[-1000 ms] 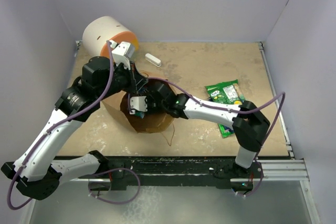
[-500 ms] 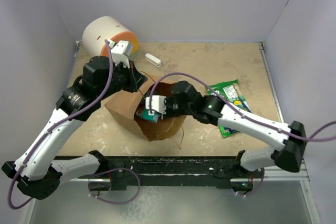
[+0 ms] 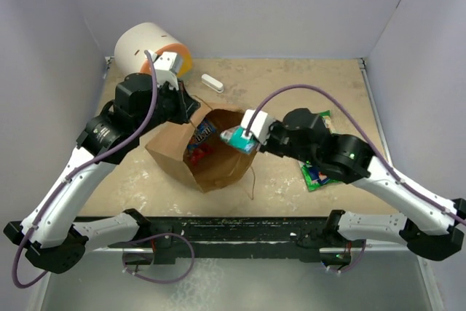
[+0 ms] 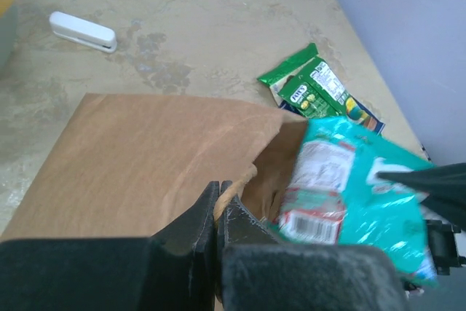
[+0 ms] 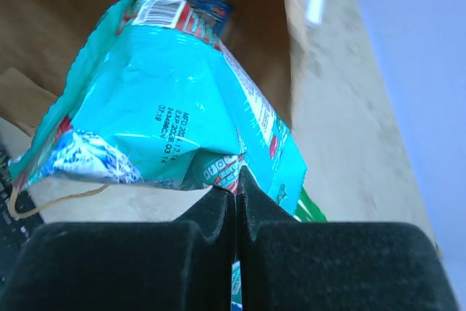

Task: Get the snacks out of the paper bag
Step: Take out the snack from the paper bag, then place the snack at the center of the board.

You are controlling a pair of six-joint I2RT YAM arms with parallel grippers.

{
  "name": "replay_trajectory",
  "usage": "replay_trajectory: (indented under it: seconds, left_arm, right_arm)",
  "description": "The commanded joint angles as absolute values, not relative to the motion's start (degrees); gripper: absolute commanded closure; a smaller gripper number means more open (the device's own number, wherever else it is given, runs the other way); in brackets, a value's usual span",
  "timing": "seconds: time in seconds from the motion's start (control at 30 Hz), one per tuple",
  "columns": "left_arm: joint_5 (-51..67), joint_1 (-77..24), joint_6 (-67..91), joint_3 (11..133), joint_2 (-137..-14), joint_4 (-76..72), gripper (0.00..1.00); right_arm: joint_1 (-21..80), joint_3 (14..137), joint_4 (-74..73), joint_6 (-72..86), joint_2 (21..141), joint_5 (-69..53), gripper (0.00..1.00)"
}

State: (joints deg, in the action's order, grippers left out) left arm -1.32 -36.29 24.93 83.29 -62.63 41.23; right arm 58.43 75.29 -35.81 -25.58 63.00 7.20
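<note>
The brown paper bag (image 3: 178,154) stands upright, mouth facing up. My left gripper (image 3: 191,111) is shut on the bag's twisted handle (image 4: 234,189) at the mouth's far rim. My right gripper (image 3: 245,140) is shut on a teal snack packet (image 3: 234,138) and holds it just outside the mouth; its jaws pinch the packet's lower edge (image 5: 167,121). A blue packet (image 3: 205,133) and a red one (image 3: 196,153) show inside the bag. A green chip bag (image 3: 319,123) and another packet (image 3: 314,175) lie on the table to the right, partly under my right arm.
A white-and-orange cylinder (image 3: 149,47) stands at the back left. A small white bar (image 3: 211,83) lies behind the bag and also shows in the left wrist view (image 4: 82,32). Grey walls close in the table on three sides.
My right gripper has come out of the bag to the right with the teal packet in it. Packets inside the bag now show.
</note>
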Motion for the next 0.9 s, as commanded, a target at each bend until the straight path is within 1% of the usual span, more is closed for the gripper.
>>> replay_trajectory:
  seconds: [0.0, 0.13, 0.2, 0.23, 0.3, 0.33, 0.43, 0.53, 0.6, 0.67, 0.73, 0.87]
  left_arm:
    - [-6.26, -35.60, 21.21, 88.07, -63.01, 41.96, 1.00]
    - [-10.70, -35.38, 19.67, 88.83, -63.19, 43.09, 1.00]
    - [-12.57, -35.24, 18.83, 88.78, -63.19, 43.27, 1.00]
    - [-13.73, -35.24, 18.47, 88.76, -63.26, 43.47, 1.00]
    - [-15.73, -35.08, 17.80, 88.82, -63.68, 43.74, 1.00]
    - [-16.34, -35.03, 17.31, 89.04, -64.00, 43.77, 1.00]
    - [-16.66, -34.94, 15.14, 89.74, -64.42, 42.91, 1.00]
    - [-16.25, -34.89, 13.10, 90.29, -64.49, 41.91, 1.00]
    - [-15.66, -34.88, 11.71, 90.99, -64.67, 41.76, 1.00]
    - [-14.95, -34.85, 10.38, 91.45, -64.85, 41.75, 1.00]
    - [-14.06, -34.88, 9.36, 91.66, -64.81, 41.60, 1.00]
    - [-11.73, -34.89, 7.98, 91.39, -64.50, 41.40, 1.00]
  right_arm:
    - [56.39, 82.40, -37.14, -14.53, 58.77, 26.99, 1.00]
    - [53.64, 86.29, -42.47, -8.02, 60.58, 35.15, 1.00]
    - [52.10, 87.36, -44.56, -4.36, 61.48, 35.91, 1.00]
    - [51.89, 88.07, -45.58, -2.76, 61.72, 34.57, 1.00]
    - [51.86, 89.16, -46.24, -1.59, 61.16, 26.54, 1.00]
    - [51.86, 88.97, -46.06, -0.07, 60.95, 25.87, 1.00]
    - [50.74, 88.34, -48.59, 6.83, 63.17, 36.18, 1.00]
    - [46.36, 91.22, -54.73, 13.42, 69.95, 42.93, 1.00]
    - [41.70, 91.96, -57.63, 16.50, 74.06, 44.67, 1.00]
    - [35.48, 90.74, -58.19, 17.79, 76.74, 44.92, 1.00]
    - [31.55, 88.79, -57.36, 17.46, 78.56, 43.99, 1.00]
    - [27.69, 84.16, -57.76, 17.77, 82.83, 45.41, 1.00]
